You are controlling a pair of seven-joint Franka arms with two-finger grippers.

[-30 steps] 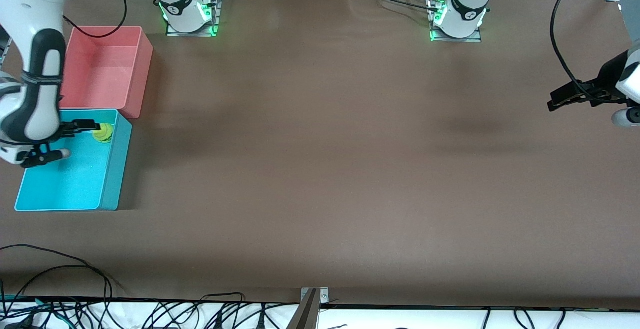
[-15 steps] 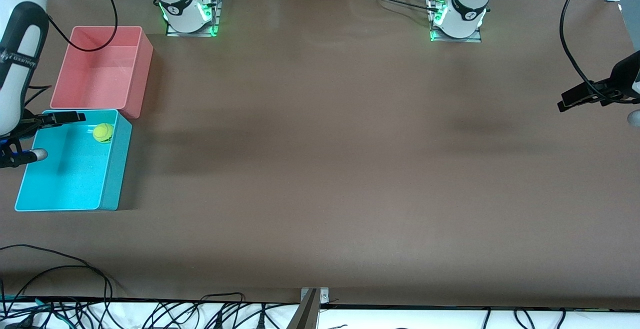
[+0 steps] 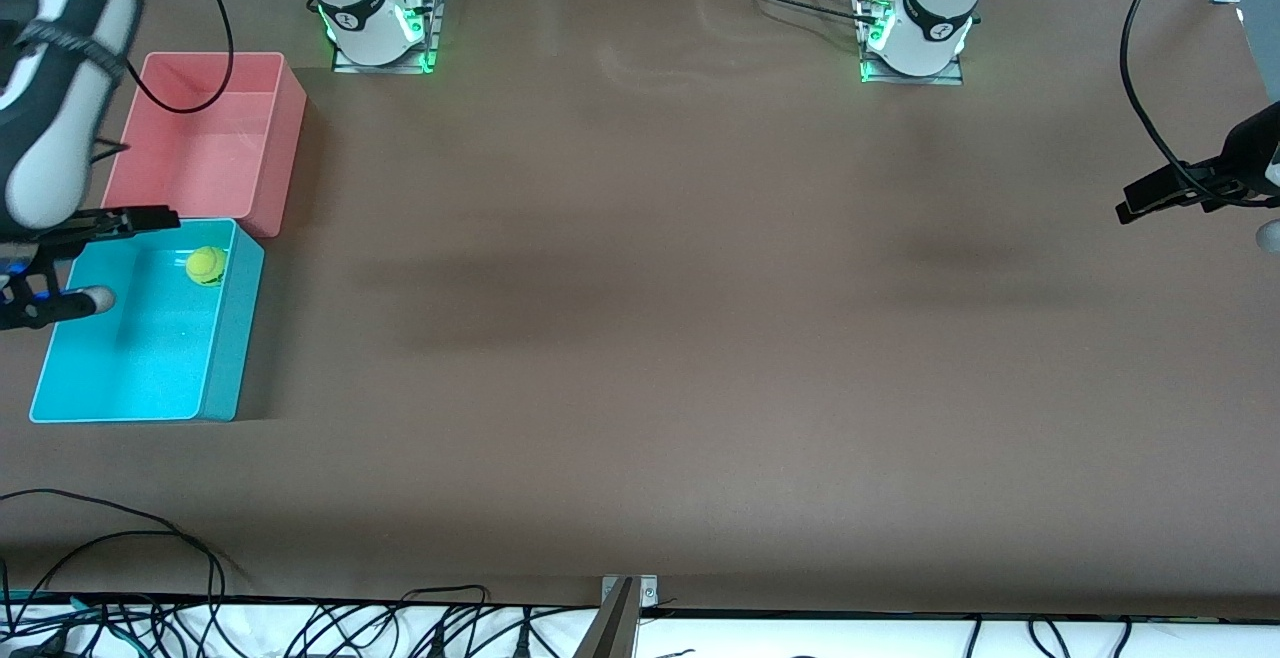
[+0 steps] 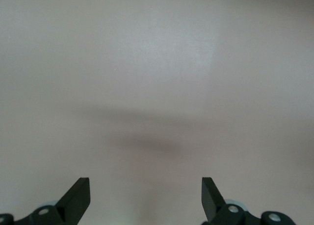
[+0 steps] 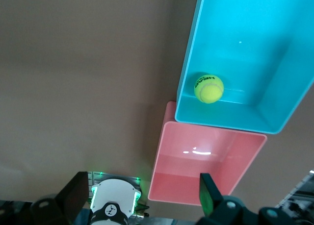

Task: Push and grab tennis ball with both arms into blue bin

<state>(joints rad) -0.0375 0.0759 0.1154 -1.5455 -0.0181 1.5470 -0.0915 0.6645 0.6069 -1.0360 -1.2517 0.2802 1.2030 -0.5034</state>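
The tennis ball lies inside the blue bin, in the corner nearest the pink bin. It also shows in the right wrist view, resting against a wall of the blue bin. My right gripper is open and empty, held high over the blue bin and apart from the ball; in its own view the jaws stand wide apart. My left gripper is open and empty at the left arm's end of the table, and its own view holds only bare table.
A pink bin stands against the blue bin, farther from the front camera; it also shows in the right wrist view. The two arm bases stand along the table's back edge. Cables lie along the front edge.
My right gripper has drawn back from the ball and risen over the blue bin. The ball has stayed in its corner. My left gripper has shifted slightly toward the table's end.
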